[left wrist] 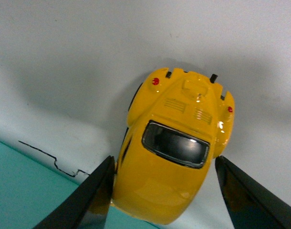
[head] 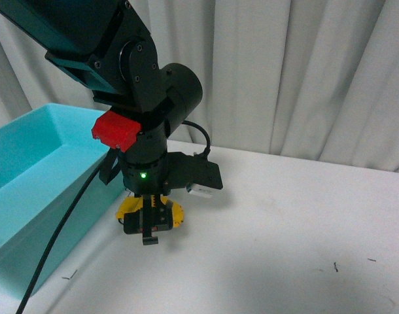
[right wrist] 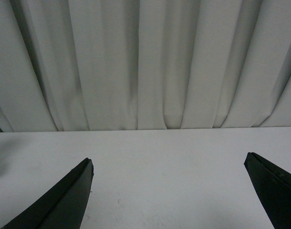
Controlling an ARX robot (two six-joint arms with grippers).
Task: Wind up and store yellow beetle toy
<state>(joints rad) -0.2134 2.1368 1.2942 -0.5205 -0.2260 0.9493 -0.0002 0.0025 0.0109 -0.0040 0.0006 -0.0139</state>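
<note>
White counter (head: 304, 222): near its left edge, beside a teal plastic bin (head: 29, 170), left pincer (head: 149, 230) seems clamped on the glossy yellow beetle toy car (left wrist: 176, 152); right pincer (right wrist: 169, 191) gapes. Winding likely needs a backward drag.

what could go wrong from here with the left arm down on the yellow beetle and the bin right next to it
1. The yellow beetle toy sits skewed between the left fingers, and its body is rounded and glossy, so it may twist or slip out when squeezed or lifted.
2. The teal bin wall stands close beside the arm, and the black cable hangs in front of it; swinging toward the bin could clip the wall or snag the cable.
</note>
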